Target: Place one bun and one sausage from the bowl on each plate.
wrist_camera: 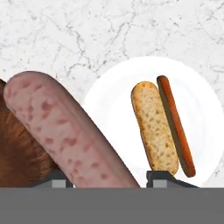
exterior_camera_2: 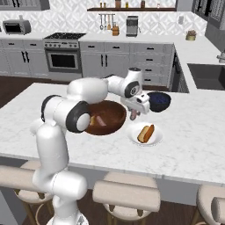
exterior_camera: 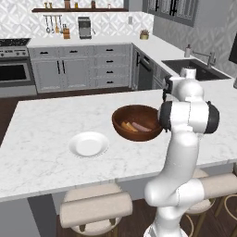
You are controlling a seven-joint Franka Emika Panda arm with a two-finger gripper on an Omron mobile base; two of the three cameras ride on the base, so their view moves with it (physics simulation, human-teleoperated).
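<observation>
On the marble island [exterior_camera: 41,162]: two plates [exterior_camera: 89,144], two bowls [exterior_camera: 137,121]; gripper [exterior_camera_2: 133,115] pinching one sausage [wrist_camera: 65,131]

A home kitchen, built around a long white marble-topped island [exterior_camera: 46,157] with padded beige bar stools [exterior_camera: 95,209] tucked under its near edge. Beyond the island runs a wall of grey shaker cabinets with dark handles [exterior_camera: 83,69], a stainless steel oven range [exterior_camera_2: 63,55] set among them. Above, hanging utensils [exterior_camera: 53,23] and a dark wooden shelf [exterior_camera: 78,9] line the patterned tile wall. To the island's right, a sunken sink with a metal tap [exterior_camera: 203,60] sits in the counter.
</observation>
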